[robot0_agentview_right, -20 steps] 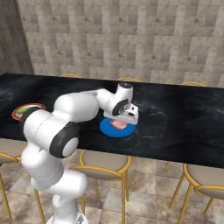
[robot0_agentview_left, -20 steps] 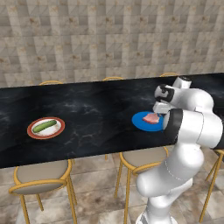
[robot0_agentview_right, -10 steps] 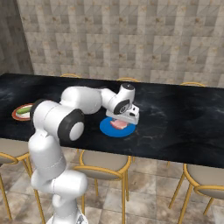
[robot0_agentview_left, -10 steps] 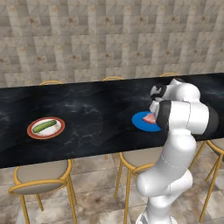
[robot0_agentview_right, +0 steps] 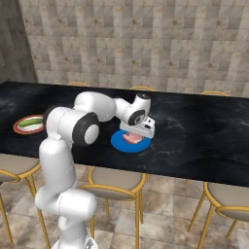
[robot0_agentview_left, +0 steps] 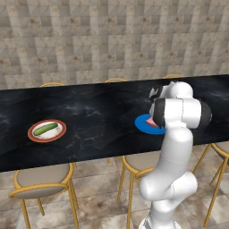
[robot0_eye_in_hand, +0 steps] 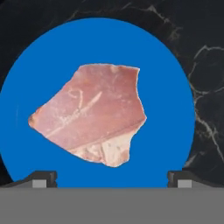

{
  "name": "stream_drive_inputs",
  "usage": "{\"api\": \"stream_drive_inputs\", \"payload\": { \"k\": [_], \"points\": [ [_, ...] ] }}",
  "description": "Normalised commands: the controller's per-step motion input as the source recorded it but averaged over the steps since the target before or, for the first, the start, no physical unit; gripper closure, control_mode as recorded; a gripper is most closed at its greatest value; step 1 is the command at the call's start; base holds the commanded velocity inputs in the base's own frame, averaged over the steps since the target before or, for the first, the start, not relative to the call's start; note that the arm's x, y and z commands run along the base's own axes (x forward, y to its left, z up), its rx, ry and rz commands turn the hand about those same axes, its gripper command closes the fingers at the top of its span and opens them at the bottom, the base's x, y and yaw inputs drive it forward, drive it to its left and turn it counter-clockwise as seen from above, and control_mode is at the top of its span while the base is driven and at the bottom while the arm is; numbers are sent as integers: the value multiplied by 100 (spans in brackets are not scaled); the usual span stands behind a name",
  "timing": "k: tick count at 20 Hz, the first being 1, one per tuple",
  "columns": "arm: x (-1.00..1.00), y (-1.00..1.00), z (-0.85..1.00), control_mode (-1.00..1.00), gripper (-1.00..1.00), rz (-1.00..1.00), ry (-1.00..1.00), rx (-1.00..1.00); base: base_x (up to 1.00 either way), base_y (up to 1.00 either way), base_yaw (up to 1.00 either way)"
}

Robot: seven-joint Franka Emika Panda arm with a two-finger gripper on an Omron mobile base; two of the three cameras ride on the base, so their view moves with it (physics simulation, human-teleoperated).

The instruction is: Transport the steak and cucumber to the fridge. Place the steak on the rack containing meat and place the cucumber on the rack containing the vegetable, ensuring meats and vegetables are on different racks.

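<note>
Hovering low over the blue plate [robot0_eye_in_hand: 175, 87], jaws [robot0_eye_in_hand: 109, 177] spread wide, nothing between them yet. Fingertips [robot0_eye_in_hand: 41, 178] stand far apart at the lower edge of the hand view, one on each side of the plate.

Steak [robot0_eye_in_hand: 89, 113] lies flat on the plate, directly ahead of the jaws and between their two lines of travel. Pale fatty edge points toward the jaws. From the right base camera the gripper [robot0_agentview_right: 137, 132] sits right over the steak [robot0_agentview_right: 130, 139], apparently just above it; contact cannot be told.

Cucumber [robot0_agentview_left: 46, 129] rests on a red-rimmed plate [robot0_agentview_left: 33, 134] well apart from the jaws, far along the black marble bench [robot0_agentview_left: 98, 116]. Untouched.

Step in hand, by my reading: closing on the steak for the pick-up.

Risks from here:
- Slab is thin and flat. Jaws stopping too high would close on air above it.
- Descending too far would drive the tips into the plate and could shove or tip it.
- Outline is irregular; a pinch across a narrow corner could let the meat twist or slip out on the lift.
- Plate could drag along if the tips catch its surface.
</note>
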Motion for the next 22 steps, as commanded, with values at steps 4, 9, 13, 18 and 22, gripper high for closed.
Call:
{"api": "stream_drive_inputs", "payload": {
  "k": [4, 9, 13, 18, 22],
  "points": [
    [34, 0, -32, -100, -100, 0, 4, 0, 0, 0, 0],
    [21, 0, -30, -100, -100, 0, 5, 0, 0, 0, 0],
    [0, 0, -17, -100, -100, 0, 5, 0, 0, 0, 0],
    [0, 0, -2, -100, -100, 0, 1, 0, 0, 0, 0],
    [0, 0, -3, -100, -100, 0, 0, 0, 0, 0, 0]
  ]
}}
